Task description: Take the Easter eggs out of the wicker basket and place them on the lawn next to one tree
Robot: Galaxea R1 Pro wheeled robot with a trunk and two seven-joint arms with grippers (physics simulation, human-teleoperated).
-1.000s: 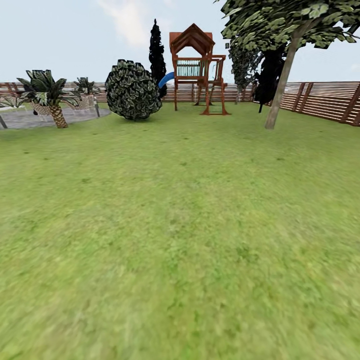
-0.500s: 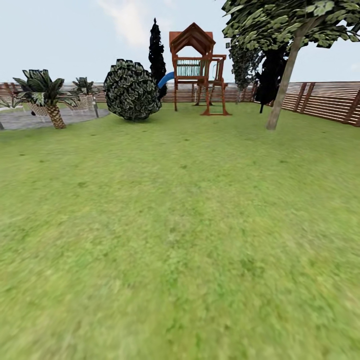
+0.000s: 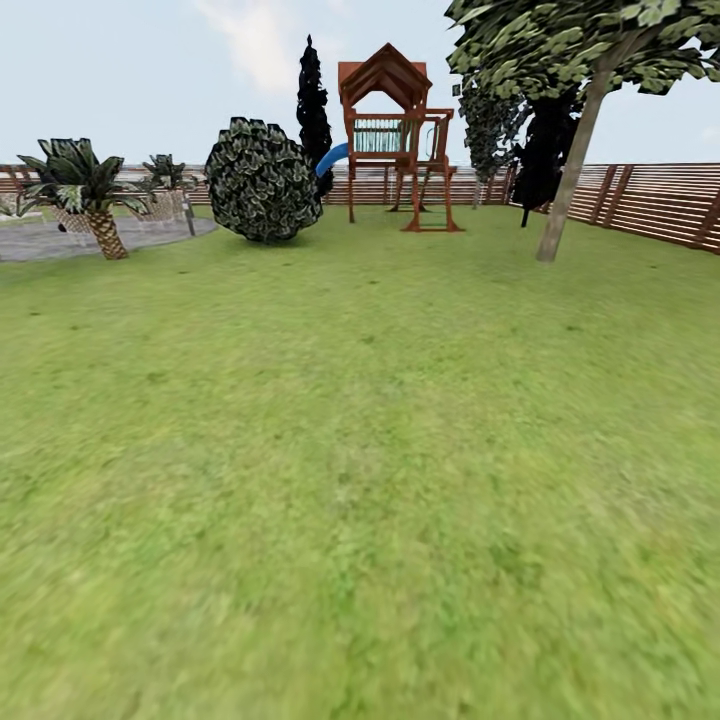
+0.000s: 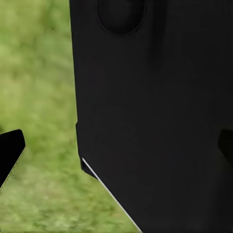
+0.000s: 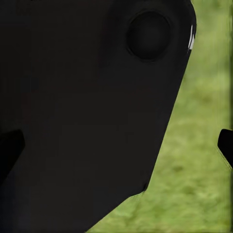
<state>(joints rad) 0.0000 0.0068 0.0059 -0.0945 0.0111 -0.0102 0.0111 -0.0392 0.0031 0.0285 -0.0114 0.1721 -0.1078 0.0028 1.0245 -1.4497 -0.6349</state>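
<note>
The head view looks over the open lawn (image 3: 360, 450) toward a pale-trunked tree (image 3: 566, 170) by the fence (image 3: 650, 200), with no basket or eggs to be seen; in both wrist views the fingertips sit far apart at the frame edges, so both fingers look spread. Judging from the task, the eggs should be light, smooth and prone to roll or slip; grip each across its middle, gently.

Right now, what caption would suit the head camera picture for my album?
Wide green lawn leading to a round dark-leaved bush, a red-brown wooden play tower and a leaning pale-trunked tree by a slatted fence.
</note>
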